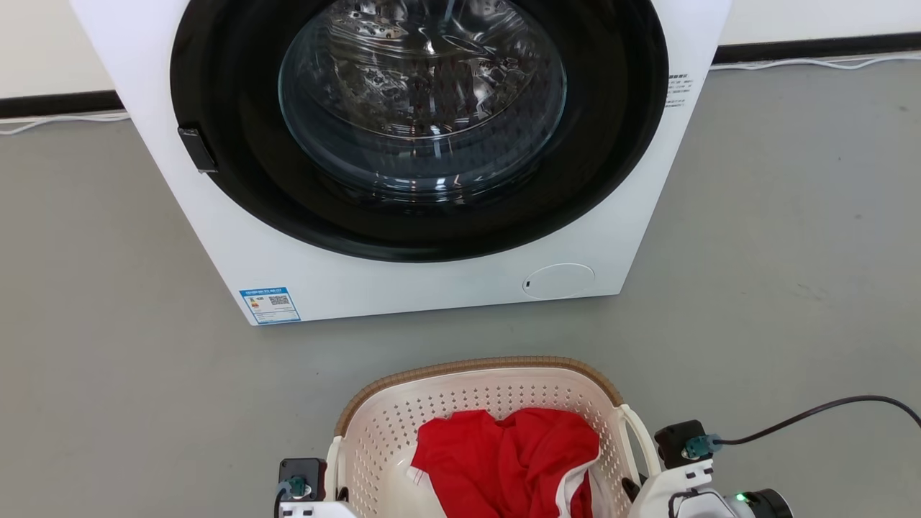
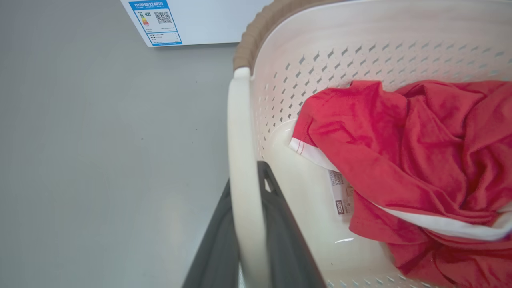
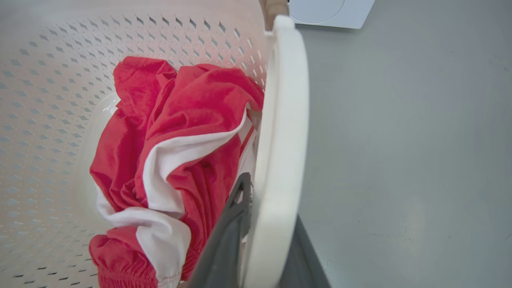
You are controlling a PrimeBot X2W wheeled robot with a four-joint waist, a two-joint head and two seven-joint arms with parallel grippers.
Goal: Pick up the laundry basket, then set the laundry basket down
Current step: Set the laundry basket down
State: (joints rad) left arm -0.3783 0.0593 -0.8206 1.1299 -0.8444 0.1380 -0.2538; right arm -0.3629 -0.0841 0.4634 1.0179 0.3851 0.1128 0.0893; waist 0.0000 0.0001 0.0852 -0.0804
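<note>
Inside perforated laundry basket point(image 1: 381, 432), crumpled red cloth point(image 1: 518, 453)

There is one big white washing machine point(image 1: 432, 288) with one round glass door point(image 1: 421, 93) in a black ring. On its front are one blue-edged paper sticker point(image 1: 270, 305) and one small round white flap point(image 1: 559, 280). There is one small cream-white plastic laundry basket point(image 1: 403, 424) full of little holes, with one brown woven-look band point(image 1: 475, 363) round its top. It has two white loop handles, a left handle point(image 2: 242, 160) and a right handle point(image 3: 280, 140). In it is one crumpled red and white cloth point(image 1: 511, 460). There are two robot grippers, the left gripper point(image 2: 245, 176) and the right gripper point(image 3: 272, 200), each with two long dark fingers point(image 2: 280, 240). There is one thin black cable point(image 1: 813, 411) and one grey floor point(image 1: 108, 288).
</note>
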